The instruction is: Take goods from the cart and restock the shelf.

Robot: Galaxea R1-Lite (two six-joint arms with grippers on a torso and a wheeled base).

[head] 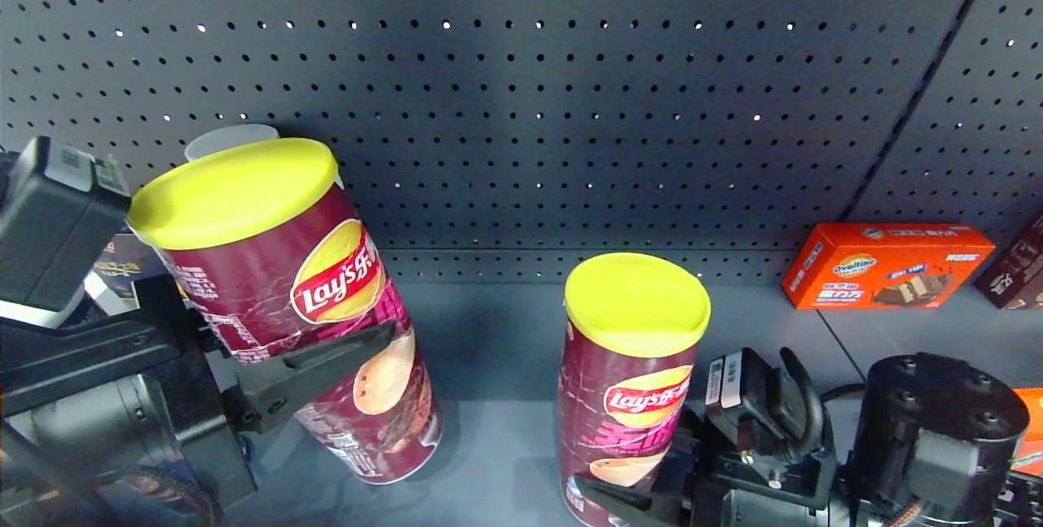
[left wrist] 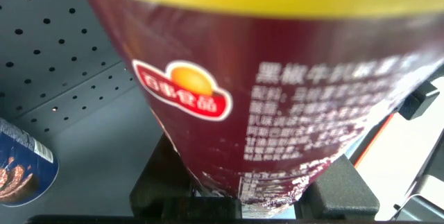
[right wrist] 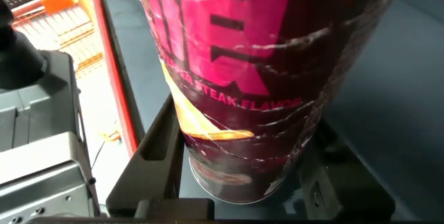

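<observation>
Two maroon chip canisters with yellow lids are over the grey shelf. The left canister leans with its top toward the left, and my left gripper is shut on its middle. In the left wrist view the same canister sits between the dark fingers. The right canister stands upright near the shelf's front, with my right gripper shut on its lower part. The right wrist view has that canister clamped between both fingers. Whether either base touches the shelf is hidden.
A perforated back panel closes the shelf. An orange box lies at the back right, beside a dark box. Another can with a pale lid stands behind the left canister. A blue can lies nearby.
</observation>
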